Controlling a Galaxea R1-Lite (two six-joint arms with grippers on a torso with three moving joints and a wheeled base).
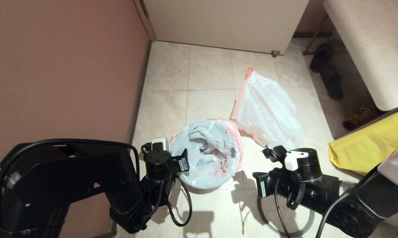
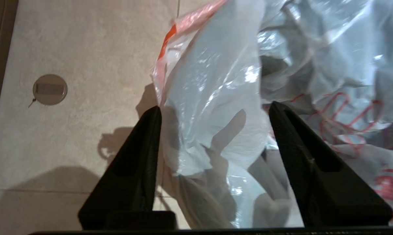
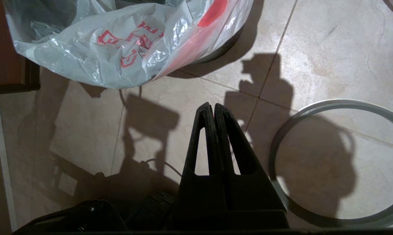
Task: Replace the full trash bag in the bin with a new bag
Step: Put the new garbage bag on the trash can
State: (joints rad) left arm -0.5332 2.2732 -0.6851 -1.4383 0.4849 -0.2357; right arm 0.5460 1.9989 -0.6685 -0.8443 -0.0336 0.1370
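Note:
The new bag (image 1: 207, 153), thin and translucent with red print, is draped into and over the bin (image 3: 221, 52), which it almost wholly covers. My left gripper (image 2: 212, 107) is open at the bin's left side, its fingers standing wide on either side of a fold of the new bag (image 2: 216, 98) without pinching it. The full trash bag (image 1: 268, 112) lies on the floor tiles behind and right of the bin. My right gripper (image 3: 213, 105) is shut and empty, hovering over the floor right of the bin, beside the grey hoop (image 3: 337, 163) lying flat on the tiles.
A brown wall (image 1: 53, 66) runs close along the left. A yellow fabric bag (image 1: 371, 148) and a pale bench (image 1: 367, 49) with dark slippers (image 1: 328, 72) beneath stand at the right. A white cabinet (image 1: 225, 23) closes the back. A round floor drain (image 2: 49, 89) lies left of the bin.

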